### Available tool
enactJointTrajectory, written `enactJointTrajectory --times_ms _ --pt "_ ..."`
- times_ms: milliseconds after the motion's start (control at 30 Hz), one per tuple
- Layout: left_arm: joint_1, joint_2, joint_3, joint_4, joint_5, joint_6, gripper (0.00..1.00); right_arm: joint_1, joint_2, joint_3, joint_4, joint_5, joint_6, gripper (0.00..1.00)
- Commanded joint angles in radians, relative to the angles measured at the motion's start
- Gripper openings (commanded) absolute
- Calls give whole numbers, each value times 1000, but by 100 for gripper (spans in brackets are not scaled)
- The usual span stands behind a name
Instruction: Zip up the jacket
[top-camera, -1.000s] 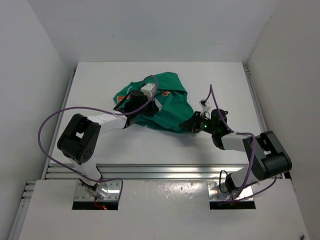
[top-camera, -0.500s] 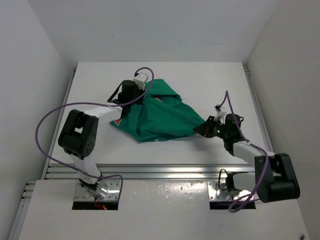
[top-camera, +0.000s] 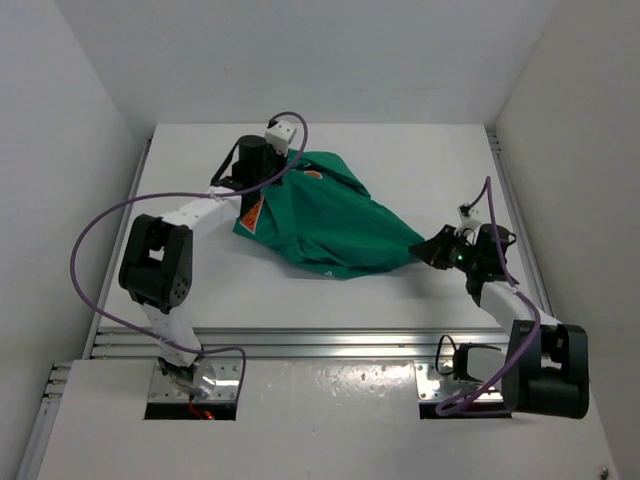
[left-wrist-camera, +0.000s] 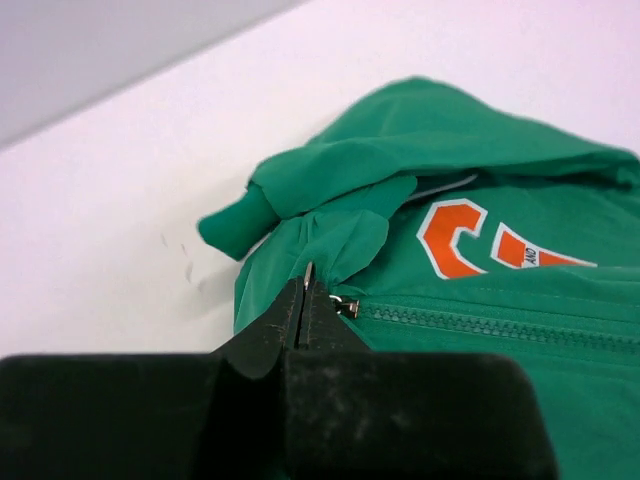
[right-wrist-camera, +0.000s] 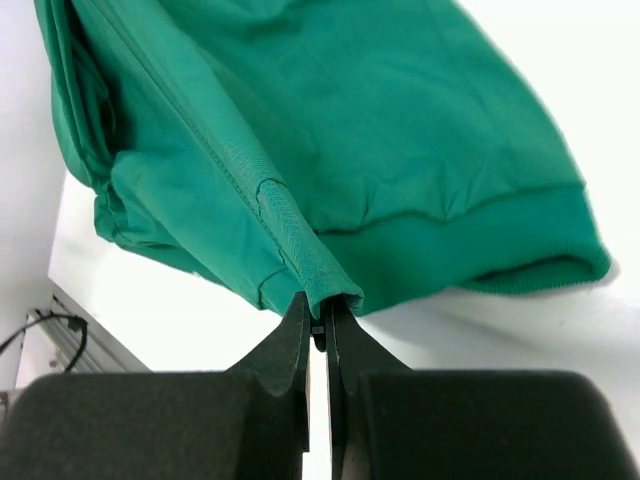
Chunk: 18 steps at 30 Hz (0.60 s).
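Note:
The green jacket (top-camera: 335, 220) lies stretched across the white table, orange logo (left-wrist-camera: 455, 237) near its left end. My left gripper (top-camera: 262, 176) is shut on the zipper pull; the metal tab shows between the pads (left-wrist-camera: 308, 290), with the slider (left-wrist-camera: 345, 307) beside them and closed zipper teeth (left-wrist-camera: 480, 325) running right. My right gripper (top-camera: 432, 247) is shut on the jacket's bottom hem (right-wrist-camera: 325, 290) at the zipper's lower end, holding it taut. The ribbed hem (right-wrist-camera: 480, 250) spreads to the right of the pads.
The white table (top-camera: 200, 290) has a metal rail (top-camera: 320, 342) along its near edge. White walls enclose the left, right and back. Purple cables (top-camera: 110, 225) loop from both arms.
My left gripper moved up and left towards the collar end. My right gripper moved right, pulling the hem out. The jacket went from bunched to stretched between them.

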Motion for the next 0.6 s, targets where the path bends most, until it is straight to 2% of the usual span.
enactJointTrajectory --times_ms 0,133,267,333,467,567 --pt "158 -42 125 118 -296 138 0 -102 -1 30 -80 87 -48 0" --pt "168 -74 145 55 -287 152 0 -116 9 59 -78 53 -41 0" --pt "178 -131 -14 -86 -177 45 0 -117 10 41 -75 53 -30 0" --pt "178 -140 -60 -135 -166 -22 0 -127 -7 35 -91 56 -35 0" --pt "178 -189 -235 -122 -181 -52 0 -165 -51 33 -201 73 -90 0" --pt "191 -189 -255 -99 -247 -52 0 -185 -68 35 -255 95 -126 0"
